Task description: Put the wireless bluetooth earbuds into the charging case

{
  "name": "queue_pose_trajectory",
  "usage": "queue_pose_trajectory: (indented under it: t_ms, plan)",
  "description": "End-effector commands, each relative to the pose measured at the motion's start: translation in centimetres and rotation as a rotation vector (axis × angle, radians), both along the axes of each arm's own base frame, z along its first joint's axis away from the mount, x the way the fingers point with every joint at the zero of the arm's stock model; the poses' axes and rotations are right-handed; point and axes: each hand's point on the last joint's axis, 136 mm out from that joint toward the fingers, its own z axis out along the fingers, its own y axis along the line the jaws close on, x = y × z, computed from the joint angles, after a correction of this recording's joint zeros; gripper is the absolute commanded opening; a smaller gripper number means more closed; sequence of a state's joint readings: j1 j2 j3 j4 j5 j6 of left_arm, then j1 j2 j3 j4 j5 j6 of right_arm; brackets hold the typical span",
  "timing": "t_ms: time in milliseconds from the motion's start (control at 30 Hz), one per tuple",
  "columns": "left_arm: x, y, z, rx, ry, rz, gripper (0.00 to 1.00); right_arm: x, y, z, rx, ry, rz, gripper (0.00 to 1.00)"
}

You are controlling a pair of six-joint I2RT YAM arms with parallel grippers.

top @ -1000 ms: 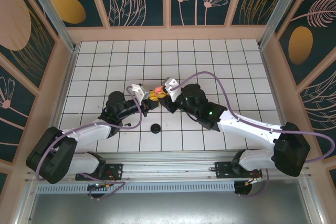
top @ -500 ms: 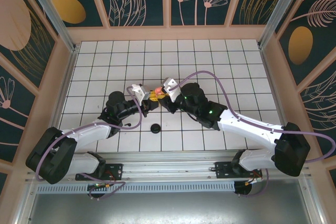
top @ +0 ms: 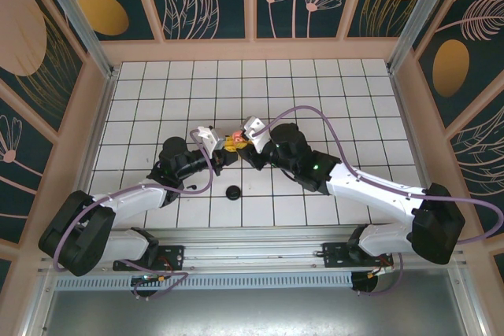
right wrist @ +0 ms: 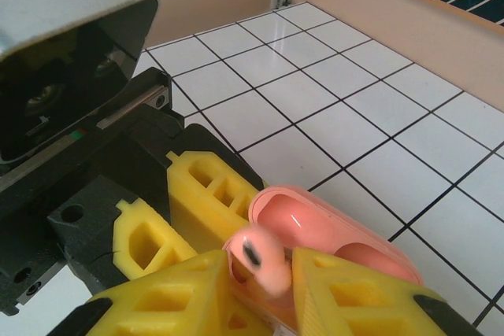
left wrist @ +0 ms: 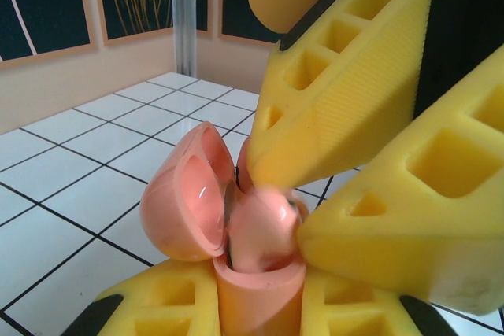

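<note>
My left gripper [left wrist: 260,293] is shut on the body of a salmon-pink charging case [left wrist: 260,304], held upright with its lid [left wrist: 183,194] swung open to the left. My right gripper [right wrist: 264,285] is part open around a salmon-pink earbud [right wrist: 260,261], blurred, which sits at the case's mouth between the yellow fingers [left wrist: 346,84]. That earbud [left wrist: 264,230] touches the case's rim in the left wrist view. In the top view both grippers meet mid-table around the case [top: 235,138]. The black earbuds are out of view.
A black round disc [top: 233,192] lies on the white tiled floor [top: 315,92] just in front of the grippers. Wooden walls ring the table, with open tiles behind and to both sides of the arms.
The right gripper has opened slightly around the earbud. The left arm has stayed where it was.
</note>
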State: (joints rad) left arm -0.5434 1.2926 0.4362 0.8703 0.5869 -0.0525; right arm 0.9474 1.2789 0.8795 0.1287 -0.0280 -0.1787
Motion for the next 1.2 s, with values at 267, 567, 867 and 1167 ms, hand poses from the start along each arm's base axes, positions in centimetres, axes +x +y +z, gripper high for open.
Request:
queue_pose_trajectory:
  t_ms: [267,567,867,1167]
  plan:
    - [1.0,0.1,4.0,-0.077,-0.112,0.04,0.08,-2.0,0.7,-1.4,-0.051,0.045,0.084,0.31]
    - [1.4,0.2,3.4,-0.063,-0.097,0.057,0.09,-3.2,0.9,2.5,0.061,0.035,0.139,0.37]
    - [1.4,0.0,3.5,-0.064,-0.099,0.047,0.09,-4.2,0.5,5.4,0.154,0.056,0.185,0.39]
    - [1.1,0.1,3.5,-0.059,-0.105,0.044,0.08,-2.0,-3.4,6.9,0.309,0.145,0.103,0.38]
